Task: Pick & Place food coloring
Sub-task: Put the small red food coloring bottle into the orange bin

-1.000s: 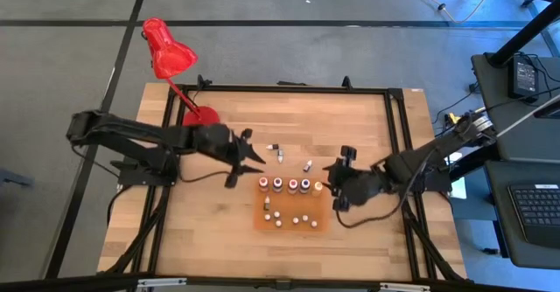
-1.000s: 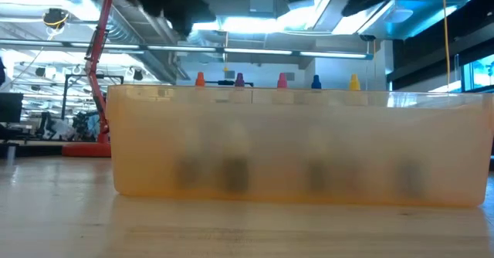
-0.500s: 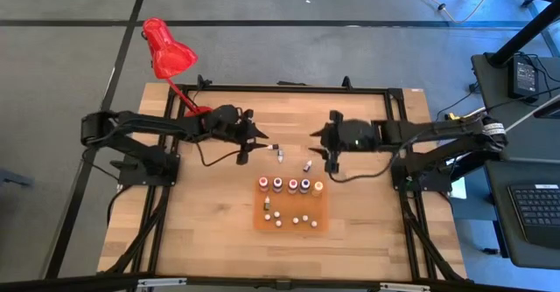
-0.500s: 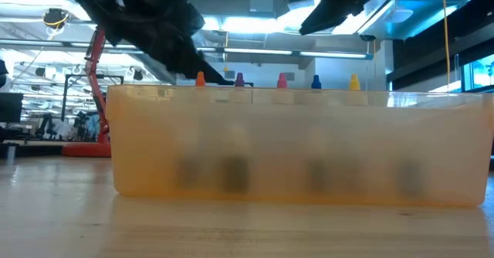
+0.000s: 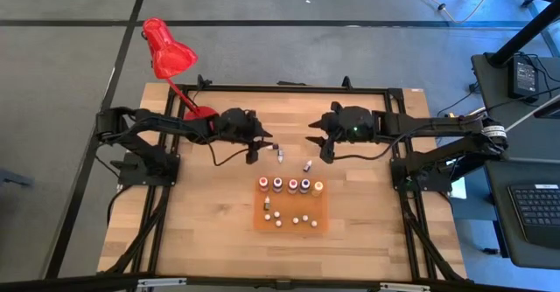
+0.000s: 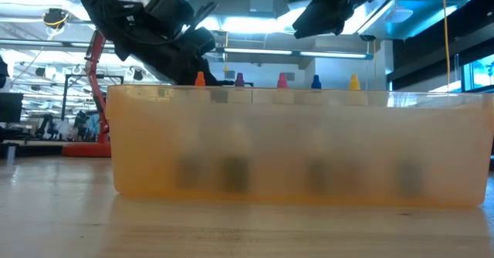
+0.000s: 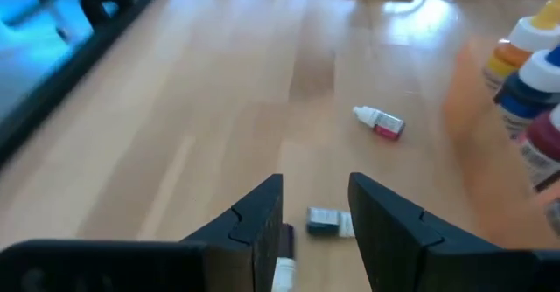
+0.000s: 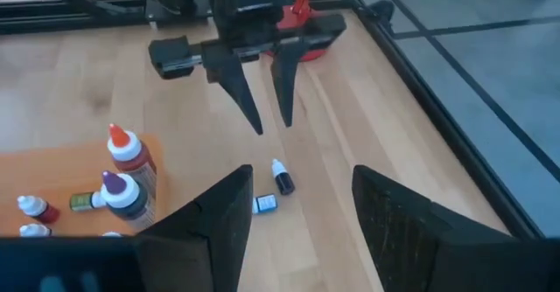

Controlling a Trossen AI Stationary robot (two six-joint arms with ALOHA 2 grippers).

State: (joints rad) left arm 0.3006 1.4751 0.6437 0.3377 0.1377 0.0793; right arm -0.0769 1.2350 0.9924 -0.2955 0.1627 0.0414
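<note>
Three small food coloring bottles lie loose on their sides on the wood: one (image 5: 274,146), one (image 5: 280,156) and one (image 5: 307,165). More food coloring stands on the orange mat (image 5: 320,223), with a row of taller droppers (image 5: 290,184) at its far side. My left gripper (image 5: 261,148) hovers open just left of the loose bottles. In its wrist view one bottle (image 7: 328,222) lies beyond the gap between its fingers. My right gripper (image 5: 315,145) hangs open, higher up, to their right. It faces the left gripper across them.
A red desk lamp (image 5: 168,52) stands with its base (image 5: 199,115) at the table's far left, close behind my left arm. A black frame runs round the table top. Bare wood lies left, right and near side of the mat.
My left gripper has swung from beside the mat's far left corner toward the far edge and sunk lower over the loose bottles. My right gripper has swung from the mat's far right corner toward the far edge and turned, so it now points left. The bottles have kept still.
</note>
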